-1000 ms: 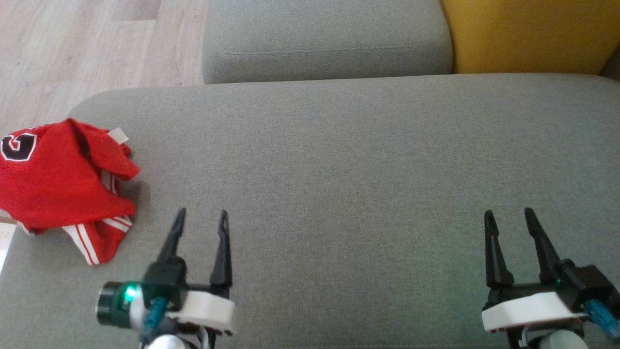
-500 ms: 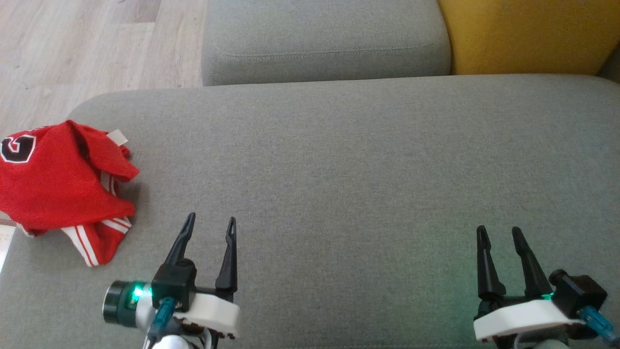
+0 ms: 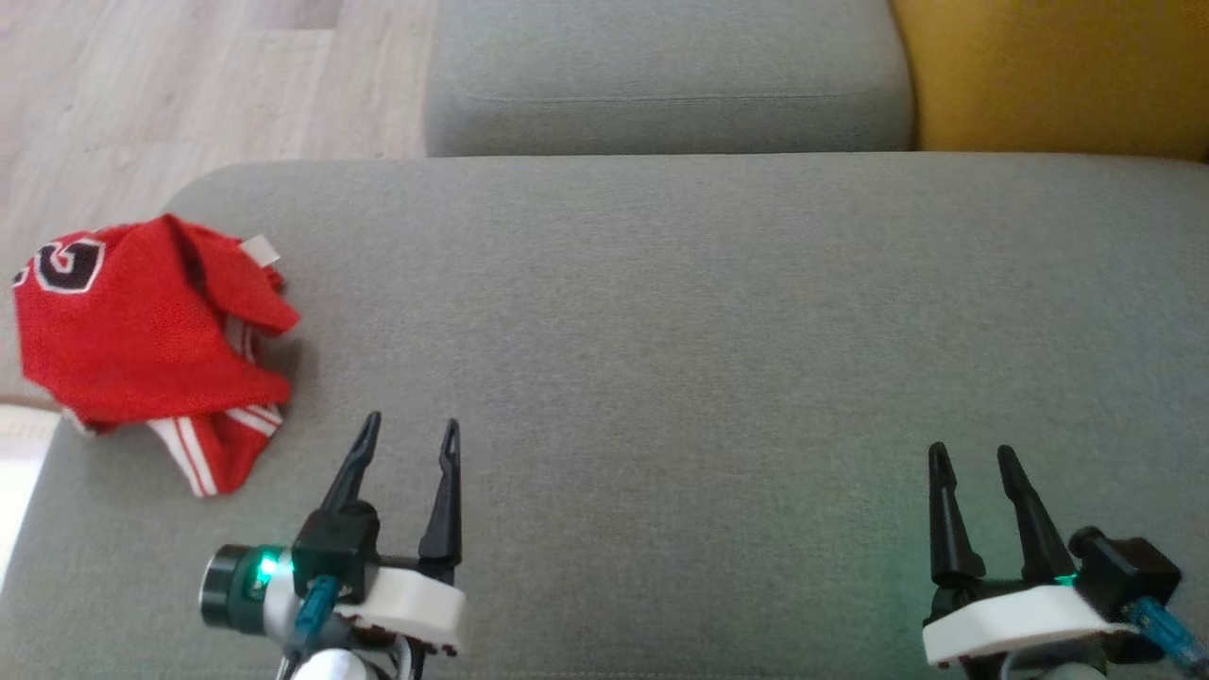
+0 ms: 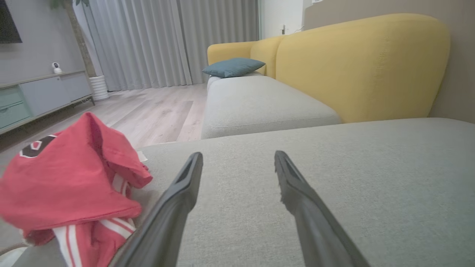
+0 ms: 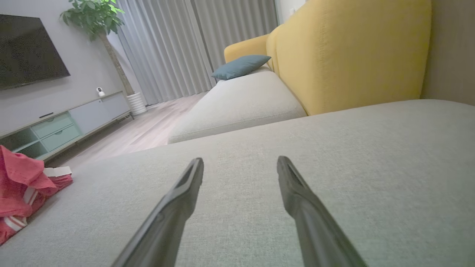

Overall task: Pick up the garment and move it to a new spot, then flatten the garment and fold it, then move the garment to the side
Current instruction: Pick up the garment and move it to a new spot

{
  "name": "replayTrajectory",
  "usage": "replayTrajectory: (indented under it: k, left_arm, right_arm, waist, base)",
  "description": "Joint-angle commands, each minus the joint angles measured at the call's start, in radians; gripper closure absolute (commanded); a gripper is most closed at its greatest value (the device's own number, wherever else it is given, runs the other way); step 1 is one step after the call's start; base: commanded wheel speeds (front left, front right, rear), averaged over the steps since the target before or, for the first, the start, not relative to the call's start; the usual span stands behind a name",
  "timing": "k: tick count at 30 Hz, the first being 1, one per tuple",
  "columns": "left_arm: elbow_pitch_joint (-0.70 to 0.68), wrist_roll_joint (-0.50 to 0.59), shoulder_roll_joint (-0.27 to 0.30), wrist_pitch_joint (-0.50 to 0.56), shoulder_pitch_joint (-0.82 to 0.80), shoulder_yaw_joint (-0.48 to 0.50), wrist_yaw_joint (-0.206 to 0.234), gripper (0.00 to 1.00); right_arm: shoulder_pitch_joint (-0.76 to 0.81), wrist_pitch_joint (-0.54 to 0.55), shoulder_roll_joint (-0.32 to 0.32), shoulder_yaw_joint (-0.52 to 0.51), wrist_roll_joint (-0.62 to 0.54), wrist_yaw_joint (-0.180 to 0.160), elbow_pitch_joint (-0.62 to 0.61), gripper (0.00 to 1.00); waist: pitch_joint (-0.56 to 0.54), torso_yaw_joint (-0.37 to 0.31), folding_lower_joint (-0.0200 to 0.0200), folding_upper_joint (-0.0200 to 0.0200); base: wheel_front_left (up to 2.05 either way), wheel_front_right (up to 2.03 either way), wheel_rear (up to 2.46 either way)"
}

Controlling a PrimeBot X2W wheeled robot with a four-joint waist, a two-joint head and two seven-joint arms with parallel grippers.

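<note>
While the left gripper (image 3: 413, 422) and right gripper (image 3: 971, 451) hover low over the grey cushion (image 3: 661, 312), fingers wide apart and empty, the pick-up looks not yet begun. The crumpled red garment (image 3: 142, 331) lies near the cushion's left end, so the left arm likely must swing left and pinch a fold.

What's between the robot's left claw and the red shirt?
Nothing but bare grey cushion. In the head view the open left gripper is just to the right of the shirt, not touching it.
</note>
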Motion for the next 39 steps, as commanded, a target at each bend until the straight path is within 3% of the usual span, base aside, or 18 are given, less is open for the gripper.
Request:
replayTrajectory:
  k: [1,24,31,39]
  left_arm:
    - [-0.028,0.011,-0.002,-0.012,-0.041,0.05,-0.001,0.0]
    - [-0.036,0.028,0.006,-0.012,-0.031,0.125,-0.014,0.0]
    - [-0.055,0.015,0.004,-0.012,-0.026,0.141,-0.036,0.0]
    - [-0.069,0.023,0.001,-0.012,-0.028,0.17,-0.035,0.0]
  right_arm:
    - [-0.032,-0.011,-0.01,0.033,0.006,-0.001,-0.03,0.0]
    - [-0.033,-0.011,-0.01,0.144,0.035,-0.001,-0.035,0.0]
    - [-0.037,-0.011,-0.01,0.154,0.043,-0.001,-0.03,0.0]
    - [-0.043,-0.011,-0.01,0.161,0.045,-0.001,-0.033,0.0]
  waist:
    - [0.001,0.034,0.0,0.0]
    - [-0.002,0.334,0.0,0.0]
    - [0.002,0.367,0.0,0.0]
    - [0.016,0.357,0.0,0.0]
  base:
    - [0.0,0.0,0.0]
    - [0.0,0.0,0.0]
    - [0.0,0.0,0.0]
    - [0.0,0.0,0.0]
